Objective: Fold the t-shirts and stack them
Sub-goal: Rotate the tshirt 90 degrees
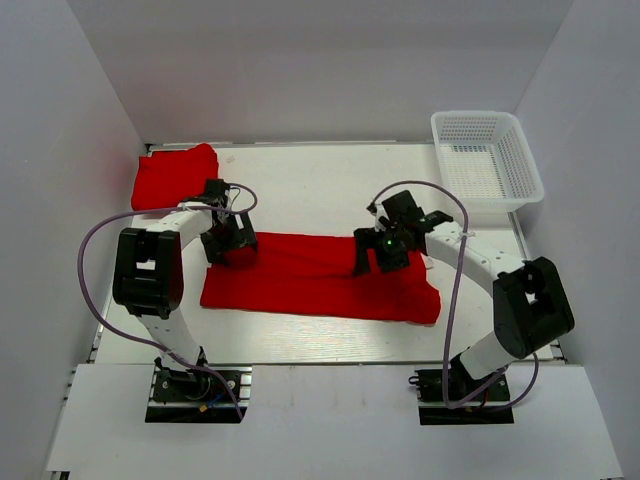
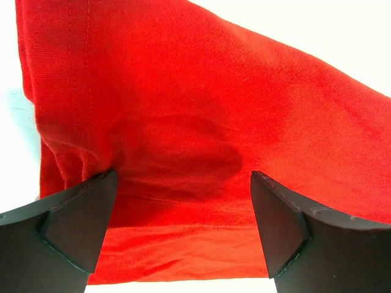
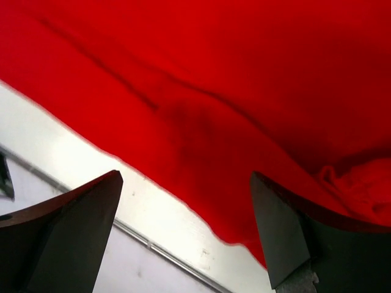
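A red t-shirt (image 1: 310,280) lies folded into a long band across the middle of the table. A second red t-shirt (image 1: 172,176) sits folded at the back left. My left gripper (image 1: 228,243) hovers over the band's left end, open, with cloth (image 2: 183,152) below its fingers (image 2: 79,220) and nothing pinched. Over the band's upper right part my right gripper (image 1: 378,255) stands open too. In the right wrist view the shirt's edge (image 3: 201,152) runs between the fingers (image 3: 278,226) above bare table.
A white mesh basket (image 1: 487,160) stands at the back right corner. White walls close in the table on three sides. A seam in the table surface (image 3: 159,250) shows in the right wrist view.
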Controlling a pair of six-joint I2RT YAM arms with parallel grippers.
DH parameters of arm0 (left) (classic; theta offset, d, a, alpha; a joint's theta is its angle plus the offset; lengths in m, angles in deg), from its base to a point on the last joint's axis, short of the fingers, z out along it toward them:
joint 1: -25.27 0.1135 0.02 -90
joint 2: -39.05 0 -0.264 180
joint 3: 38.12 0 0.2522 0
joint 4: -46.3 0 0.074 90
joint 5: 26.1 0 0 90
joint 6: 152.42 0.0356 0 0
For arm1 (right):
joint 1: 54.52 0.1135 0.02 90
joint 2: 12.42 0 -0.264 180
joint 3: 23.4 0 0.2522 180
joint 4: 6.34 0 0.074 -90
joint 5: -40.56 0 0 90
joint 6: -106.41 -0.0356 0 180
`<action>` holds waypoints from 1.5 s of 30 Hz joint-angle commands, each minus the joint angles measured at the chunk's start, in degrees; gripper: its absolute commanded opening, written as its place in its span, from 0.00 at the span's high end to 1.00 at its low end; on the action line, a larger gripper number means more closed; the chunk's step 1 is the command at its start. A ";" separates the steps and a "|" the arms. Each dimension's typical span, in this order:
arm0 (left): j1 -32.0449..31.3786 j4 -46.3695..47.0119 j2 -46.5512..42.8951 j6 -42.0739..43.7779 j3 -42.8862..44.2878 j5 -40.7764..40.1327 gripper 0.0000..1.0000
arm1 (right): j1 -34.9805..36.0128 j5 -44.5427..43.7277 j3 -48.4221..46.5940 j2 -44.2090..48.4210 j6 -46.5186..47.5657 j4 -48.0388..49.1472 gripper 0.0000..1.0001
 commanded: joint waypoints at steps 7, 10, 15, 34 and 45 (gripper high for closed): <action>0.39 0.36 -0.98 -1.15 -2.01 -3.61 0.00 | -6.42 -2.52 15.81 -0.86 -6.97 13.81 0.10; 0.39 0.36 -0.98 -1.68 -2.72 -3.61 0.00 | -8.44 -2.52 18.80 -3.68 -7.32 19.94 0.10; 0.39 -0.17 -3.70 -3.61 -5.96 -4.84 0.00 | -10.81 0.11 17.94 -9.98 -7.58 23.48 0.10; -11.73 1.94 -17.96 -1.77 -28.91 28.89 0.00 | -12.31 8.71 -58.22 -56.93 -8.46 9.93 0.10; -27.28 7.03 -6.79 5.96 -22.24 46.28 0.00 | -12.05 16.90 -65.30 -64.06 -14.44 28.23 0.10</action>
